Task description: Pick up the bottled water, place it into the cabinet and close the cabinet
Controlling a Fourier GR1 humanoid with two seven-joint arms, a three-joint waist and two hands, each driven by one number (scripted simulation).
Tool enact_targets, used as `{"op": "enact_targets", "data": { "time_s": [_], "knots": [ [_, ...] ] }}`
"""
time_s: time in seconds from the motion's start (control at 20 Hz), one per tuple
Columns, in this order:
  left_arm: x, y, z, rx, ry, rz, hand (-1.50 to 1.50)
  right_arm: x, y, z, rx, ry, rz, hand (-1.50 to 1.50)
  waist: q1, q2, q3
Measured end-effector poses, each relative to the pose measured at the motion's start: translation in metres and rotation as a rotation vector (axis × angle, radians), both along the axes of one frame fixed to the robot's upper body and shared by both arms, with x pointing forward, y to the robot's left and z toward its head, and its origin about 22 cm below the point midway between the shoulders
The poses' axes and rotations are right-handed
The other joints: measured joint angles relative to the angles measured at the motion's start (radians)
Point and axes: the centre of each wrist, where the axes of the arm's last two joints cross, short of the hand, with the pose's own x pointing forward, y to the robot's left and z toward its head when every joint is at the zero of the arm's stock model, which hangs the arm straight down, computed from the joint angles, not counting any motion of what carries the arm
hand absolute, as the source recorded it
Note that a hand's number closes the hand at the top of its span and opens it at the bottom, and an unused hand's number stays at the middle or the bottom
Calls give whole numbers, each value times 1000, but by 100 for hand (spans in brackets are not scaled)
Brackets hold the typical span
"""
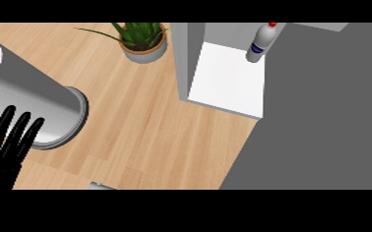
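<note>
The bottled water, clear with a blue label and a red cap, stands upright inside the cabinet at the back right of its white floor. The cabinet's grey left wall rises beside that floor. A large grey panel, which looks like the cabinet's door, fills the right side of the view. My left hand rests open at the left edge with its fingers up, far from the bottle. My right hand does not show.
A potted green plant stands on the wooden counter just left of the cabinet. A tall shiny metal cylinder stands at the left, right behind my left hand. A small grey object peeks in at the lower edge.
</note>
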Motion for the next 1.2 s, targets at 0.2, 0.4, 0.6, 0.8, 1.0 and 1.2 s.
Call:
{"op": "enact_targets", "data": {
  "time_s": [0.2, 0.4, 0.6, 0.8, 1.0, 1.2],
  "knots": [
    [2, 4, 2, 6, -2, -1, -150, 5, 2, 3, -28, -31, 28, 150, -1, 0, -1],
    [3, 7, 3, 10, -1, -2, -150, 10, 2, 7, -63, -66, 64, 150, 0, 0, -4],
    [4, 9, 3, 10, -2, -2, -150, 14, 3, 10, -86, -92, 86, 150, -2, 3, -5],
    [5, 11, 3, 5, -5, -1, -150, 17, 5, 11, -89, -100, 87, 150, -6, 6, -7],
    [6, 13, 5, 8, -11, -9, -150, 18, 6, 9, -72, -85, 87, 150, 5, 16, -8],
    [8, 14, 8, 11, -25, -19, -150, 21, 8, 5, -38, -57, 108, 150, 30, 31, -7]
  ]
}}
